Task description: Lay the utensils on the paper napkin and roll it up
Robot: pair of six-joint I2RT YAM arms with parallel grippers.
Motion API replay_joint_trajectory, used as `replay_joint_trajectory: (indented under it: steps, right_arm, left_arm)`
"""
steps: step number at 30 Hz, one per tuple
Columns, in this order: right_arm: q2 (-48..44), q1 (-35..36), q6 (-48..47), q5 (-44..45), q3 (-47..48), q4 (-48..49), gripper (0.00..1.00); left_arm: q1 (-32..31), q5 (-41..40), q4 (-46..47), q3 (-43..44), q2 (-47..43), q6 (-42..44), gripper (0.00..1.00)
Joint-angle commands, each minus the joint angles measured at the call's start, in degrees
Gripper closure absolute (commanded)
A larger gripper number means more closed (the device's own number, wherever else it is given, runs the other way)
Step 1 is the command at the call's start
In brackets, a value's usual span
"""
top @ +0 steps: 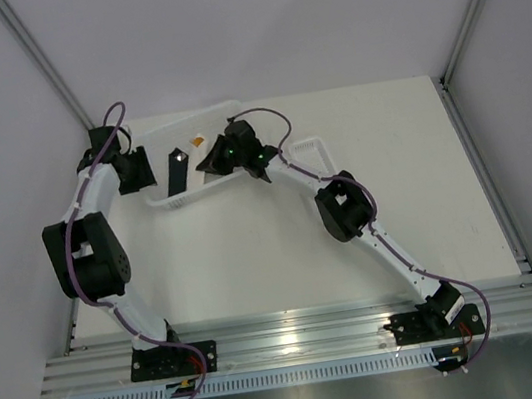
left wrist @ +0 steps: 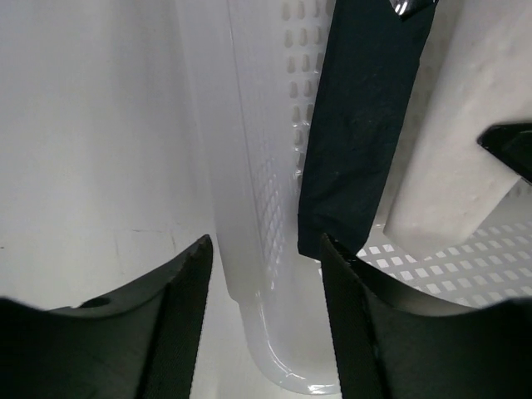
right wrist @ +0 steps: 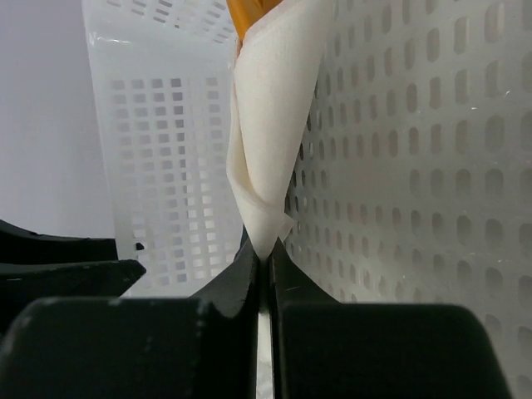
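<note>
The paper napkin (right wrist: 266, 125) is rolled into a narrow white cone inside the white slotted basket (right wrist: 416, 166). An orange tip of the utensils (right wrist: 248, 12) pokes out of its far end; the rest of them is hidden in the roll. My right gripper (right wrist: 266, 249) is shut on the roll's near tip. From above, the roll (top: 198, 141) sits just ahead of that gripper (top: 217, 157). My left gripper (left wrist: 266, 249) is open, its fingers standing on either side of the basket's left wall (left wrist: 249, 208). The napkin (left wrist: 453, 141) also shows past the black roll there.
A black rolled napkin lies in the basket between the two grippers, close to my left gripper's right finger (left wrist: 357, 324). The basket (top: 170, 199) lies at the back of the white table (top: 284, 247), near the left wall.
</note>
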Motion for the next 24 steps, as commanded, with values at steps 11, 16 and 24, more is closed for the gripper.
replay_joint_trajectory:
  steps: [11, 16, 24]
  right_arm:
    - [-1.8, -1.14, 5.56, 2.07, 0.21, -5.38, 1.0]
    - [0.67, -1.58, 3.55, 3.39, 1.0, -7.75, 1.0]
    - [4.01, -2.11, 3.54, 2.77, 1.61, -11.0, 1.0]
  left_arm:
    - [-1.64, 4.03, -0.07, 0.67, 0.01, -2.84, 0.49]
    - [-1.55, 4.12, -0.25, 0.58, -0.34, -2.67, 0.5]
    - [-1.64, 4.21, -0.25, 0.93, 0.8, -2.23, 0.52]
